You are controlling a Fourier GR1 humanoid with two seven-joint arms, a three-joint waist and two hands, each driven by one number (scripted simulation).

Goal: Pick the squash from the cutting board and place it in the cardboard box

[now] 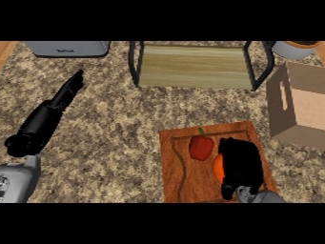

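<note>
A wooden cutting board [179,176] lies at the lower middle right of the counter. On it sits a red bell pepper [200,147]. Just right of the pepper is the orange squash [218,167], mostly hidden under my right hand [240,159], whose fingers and thumb curl round it. The squash still lies on the board. The open cardboard box [312,107] stands tilted at the right edge, beyond the board's far right corner. My left hand [46,119] rests at the left with its fingers straight, pointing away from me, and holds nothing.
A wooden rack with black metal legs [193,66] stands at the back middle. A grey toaster [67,48] is at the back left, and a white pot [295,48] at the back right. Speckled counter lies between my hands.
</note>
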